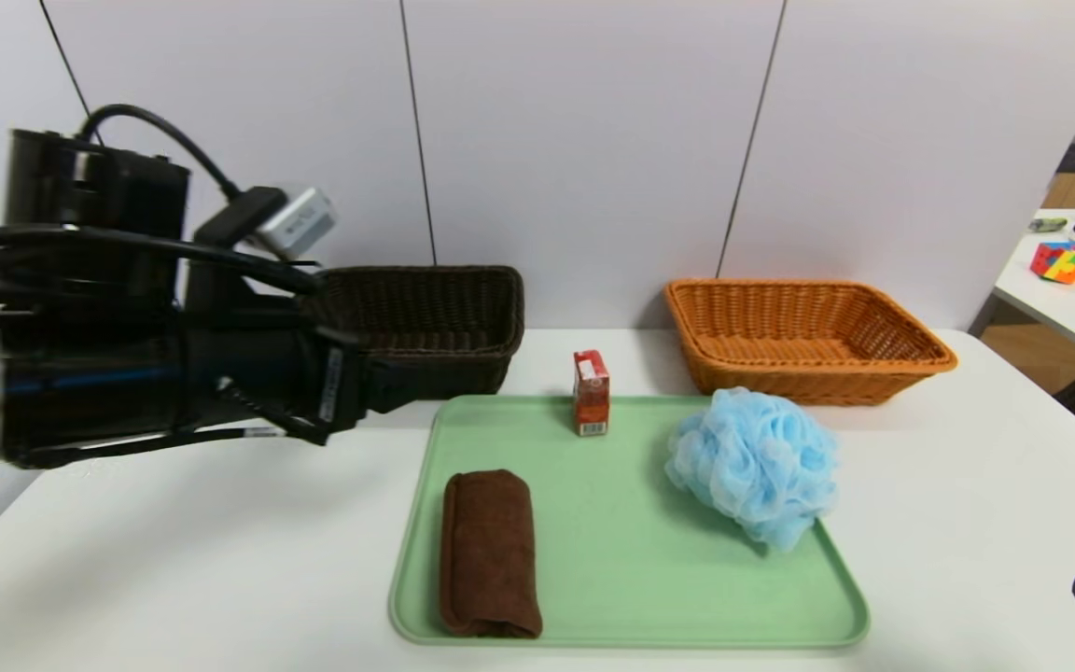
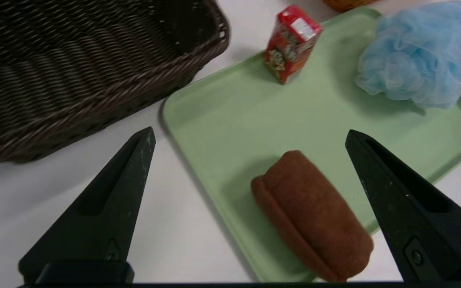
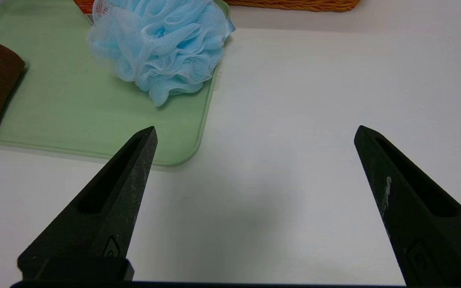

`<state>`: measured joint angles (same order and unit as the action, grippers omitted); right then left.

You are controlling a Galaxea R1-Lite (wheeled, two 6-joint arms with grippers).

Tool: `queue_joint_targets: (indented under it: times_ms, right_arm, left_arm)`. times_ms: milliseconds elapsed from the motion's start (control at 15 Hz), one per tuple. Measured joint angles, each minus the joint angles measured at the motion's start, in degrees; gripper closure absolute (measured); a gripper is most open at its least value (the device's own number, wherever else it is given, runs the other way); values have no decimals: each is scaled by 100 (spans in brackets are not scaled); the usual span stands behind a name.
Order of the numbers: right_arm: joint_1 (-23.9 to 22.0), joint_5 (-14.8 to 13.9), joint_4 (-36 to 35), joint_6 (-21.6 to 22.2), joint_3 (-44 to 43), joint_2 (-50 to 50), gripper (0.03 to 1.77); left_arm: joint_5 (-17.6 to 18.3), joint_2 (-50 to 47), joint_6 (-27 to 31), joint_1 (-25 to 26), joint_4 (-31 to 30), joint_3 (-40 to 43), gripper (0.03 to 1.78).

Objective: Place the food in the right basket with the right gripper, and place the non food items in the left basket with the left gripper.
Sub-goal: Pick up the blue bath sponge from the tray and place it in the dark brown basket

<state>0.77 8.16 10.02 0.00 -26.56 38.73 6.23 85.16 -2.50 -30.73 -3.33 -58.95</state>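
The left gripper [image 2: 248, 136], jaws hanging released above the tray's [image 2: 222, 132] left edge, is moving fast and not yet centred over the brown towel [image 2: 314, 216].

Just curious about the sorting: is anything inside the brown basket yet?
The dark brown basket shows only bare weave where visible. The left arm covers its left end, and its near wall hides part of the floor, so that cannot be seen.

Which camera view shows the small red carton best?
The left wrist view: the red carton is close, whole, and its printed sides are visible. The head view shows it whole but farther off, upright on the green tray. The right wrist view shows only a sliver behind the blue sponge.
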Motion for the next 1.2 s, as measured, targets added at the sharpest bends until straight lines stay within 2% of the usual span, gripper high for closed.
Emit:
queue_joint_targets:
  times_ms: [200, 600, 867, 1200]
  right_arm:
    - [0, 157, 11, -5, -2, 63, 10]
    - [-9, 107, 11, -7, 38, 71, 10]
    - [-9, 101, 12, -11, 39, 60, 10]
    - [-11, 83, 28, -7, 116, -37, 10]
  left_arm:
    - [2, 761, -11, -661, -163, -581, 12]
    - [27, 1969, 0, -1502, -182, -1720, 12]
    - [18, 2586, -2, -1926, -182, -2305, 12]
    - [18, 3044, 20, -2193, -185, -2804, 12]
